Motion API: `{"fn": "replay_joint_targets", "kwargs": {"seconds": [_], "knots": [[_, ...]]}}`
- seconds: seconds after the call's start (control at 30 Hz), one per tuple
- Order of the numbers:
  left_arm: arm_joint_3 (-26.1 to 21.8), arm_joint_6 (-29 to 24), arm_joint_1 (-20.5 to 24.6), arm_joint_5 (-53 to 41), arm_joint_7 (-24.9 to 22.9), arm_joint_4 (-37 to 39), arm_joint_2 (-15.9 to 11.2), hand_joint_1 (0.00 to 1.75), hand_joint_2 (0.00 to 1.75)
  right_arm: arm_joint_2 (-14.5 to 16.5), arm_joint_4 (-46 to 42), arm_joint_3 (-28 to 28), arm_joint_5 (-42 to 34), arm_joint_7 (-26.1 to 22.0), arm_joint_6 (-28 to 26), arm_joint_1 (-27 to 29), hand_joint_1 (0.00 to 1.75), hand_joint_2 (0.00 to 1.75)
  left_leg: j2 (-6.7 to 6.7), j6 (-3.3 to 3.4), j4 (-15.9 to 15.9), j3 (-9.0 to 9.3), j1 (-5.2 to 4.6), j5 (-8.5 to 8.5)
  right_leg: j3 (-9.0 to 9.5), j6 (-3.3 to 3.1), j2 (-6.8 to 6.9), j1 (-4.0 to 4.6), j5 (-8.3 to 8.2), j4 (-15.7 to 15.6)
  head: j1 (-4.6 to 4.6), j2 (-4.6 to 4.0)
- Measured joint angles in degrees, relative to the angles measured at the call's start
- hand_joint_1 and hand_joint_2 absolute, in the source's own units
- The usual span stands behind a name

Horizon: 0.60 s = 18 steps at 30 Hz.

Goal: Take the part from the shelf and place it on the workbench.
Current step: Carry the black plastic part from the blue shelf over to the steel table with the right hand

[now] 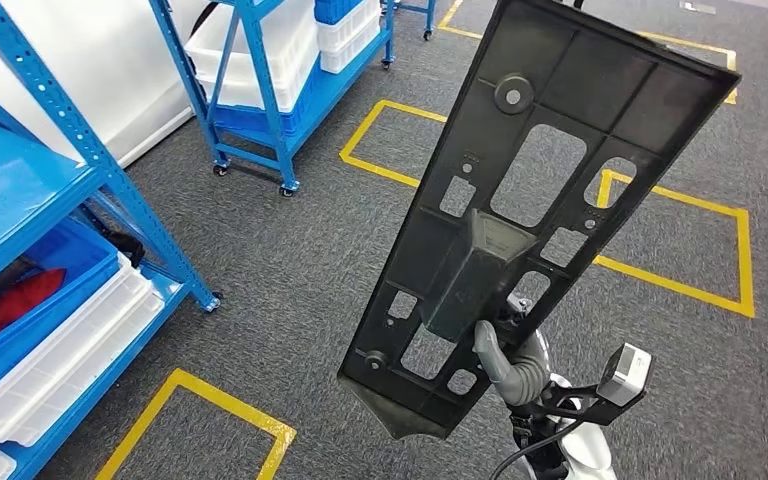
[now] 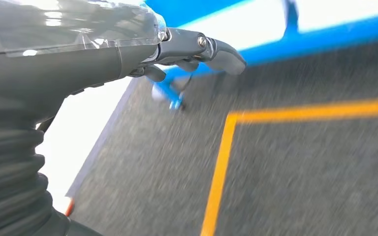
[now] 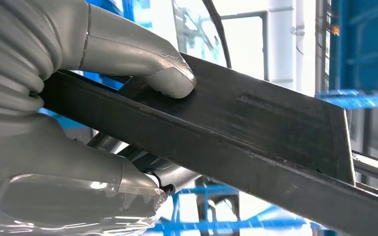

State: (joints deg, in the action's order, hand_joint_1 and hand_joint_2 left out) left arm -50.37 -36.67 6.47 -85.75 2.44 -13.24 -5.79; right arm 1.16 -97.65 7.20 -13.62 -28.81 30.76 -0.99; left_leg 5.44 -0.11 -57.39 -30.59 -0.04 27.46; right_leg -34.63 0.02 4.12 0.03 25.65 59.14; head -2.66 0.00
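Observation:
The part [image 1: 530,190] is a long black plastic panel with several cut-outs and a raised block near its middle. My right hand [image 1: 508,362] grips it near its lower end and holds it up over the grey carpet, tilted up and to the right. In the right wrist view the thumb [image 3: 170,73] presses on the panel's dark face [image 3: 256,118], with the other fingers under its edge. My left hand [image 2: 187,51] hangs over the floor, fingers open with nothing in them.
A blue shelf [image 1: 30,190] with white and blue bins [image 1: 60,330] stands at the left. A second blue wheeled rack [image 1: 270,90] with white bins stands further back. Yellow tape outlines [image 1: 680,215] mark the grey carpet [image 1: 290,260].

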Motion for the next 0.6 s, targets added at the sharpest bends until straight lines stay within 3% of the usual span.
{"fn": "replay_joint_targets", "kwargs": {"seconds": [0.07,0.13,0.2,0.23,0.3,0.33,0.37,0.4,0.47,0.53,0.6], "knots": [[-0.4,-2.0,0.5,0.3,1.7,-0.3,-0.4,0.00,1.75,0.0,0.0,0.0,-0.1,-0.3,-0.2,0.4,1.75,1.75,1.10,-0.61,0.0,0.10,-0.02,0.19,-0.14,-0.75,-1.16,0.21,-0.14,-0.4,-0.01,0.00],[-0.4,-3.1,1.1,-0.4,2.9,-1.3,-0.6,0.00,1.75,-0.1,-0.2,-0.1,-0.1,-0.6,-0.3,0.8,1.75,1.75,-0.43,-1.20,-1.3,-0.31,0.31,1.40,-0.06,-1.53,-2.37,0.02,-0.56,-1.0,-0.01,0.00],[-0.4,-3.4,1.5,-1.5,3.9,-2.8,-0.7,0.00,1.75,-0.1,-0.3,-0.1,-0.2,-0.7,-0.4,1.0,1.75,1.75,-3.57,-1.59,-6.7,-2.54,0.62,4.66,0.00,-2.03,-3.52,-0.18,-0.85,-1.3,-0.01,0.00],[-0.3,-3.5,1.5,-2.0,4.6,-3.7,-0.7,0.00,1.75,-0.1,-0.3,-0.1,-0.2,-0.8,-0.6,1.0,1.75,1.75,-4.46,-1.71,-10.7,-4.31,0.67,6.54,-0.04,-2.13,-4.19,-0.21,-0.90,-1.3,-0.01,0.00],[0.1,-3.5,1.6,-2.9,6.2,-5.8,-0.6,0.00,1.75,0.0,-0.3,-0.1,-0.1,-0.8,-0.9,1.2,1.75,1.75,-4.90,-1.93,-16.0,-6.90,0.78,7.99,-0.09,-2.11,-5.75,-0.24,-0.95,-1.2,-0.01,0.00],[0.6,-3.5,1.6,-3.3,6.9,-6.9,-0.5,0.00,1.75,0.0,-0.3,-0.1,-0.1,-0.8,-1.0,1.3,1.75,1.75,-4.95,-2.02,-15.8,-6.89,0.90,7.07,-0.10,-2.05,-6.52,-0.28,-0.96,-1.0,-0.01,0.00],[1.3,-3.5,1.8,-3.6,7.7,-8.0,-0.3,0.00,1.75,0.0,-0.3,-0.1,0.0,-0.8,-1.1,1.3,1.75,1.75,-5.16,-2.11,-13.3,-5.84,1.10,5.16,-0.10,-1.92,-7.29,-0.35,-0.94,-0.8,-0.01,0.00],[2.1,-3.5,1.9,-3.6,8.4,-9.2,-0.1,0.00,1.75,0.0,-0.3,-0.1,0.0,-0.8,-1.2,1.3,1.75,1.75,-5.97,-2.23,-9.4,-4.19,1.41,2.99,-0.16,-1.70,-8.00,-0.43,-0.87,-0.6,-0.01,0.00],[3.6,-3.6,2.2,-3.1,10.3,-11.5,0.4,0.00,1.75,0.0,-0.4,0.0,0.1,-0.8,-1.4,1.3,1.75,1.75,-8.12,-2.19,-3.0,-1.42,1.75,0.56,-0.57,-0.95,-9.33,-0.44,-0.80,0.0,-0.01,0.00],[4.5,-3.6,2.7,-2.1,12.4,-13.4,1.4,0.00,1.75,-0.1,-0.6,0.0,0.2,-0.8,-1.8,1.5,1.75,1.75,-8.83,-1.60,-1.3,-0.78,1.58,0.51,-1.12,-0.07,-10.44,-0.49,-1.09,0.2,-0.01,0.00],[5.0,-3.6,3.5,-1.1,14.5,-14.9,2.7,0.00,1.75,-0.1,-0.8,0.1,0.2,-0.8,-2.0,2.0,1.75,1.75,-7.78,-0.62,-1.1,-0.83,1.47,0.12,-1.49,0.68,-10.76,-0.71,-1.29,0.2,-0.01,0.00]]}}
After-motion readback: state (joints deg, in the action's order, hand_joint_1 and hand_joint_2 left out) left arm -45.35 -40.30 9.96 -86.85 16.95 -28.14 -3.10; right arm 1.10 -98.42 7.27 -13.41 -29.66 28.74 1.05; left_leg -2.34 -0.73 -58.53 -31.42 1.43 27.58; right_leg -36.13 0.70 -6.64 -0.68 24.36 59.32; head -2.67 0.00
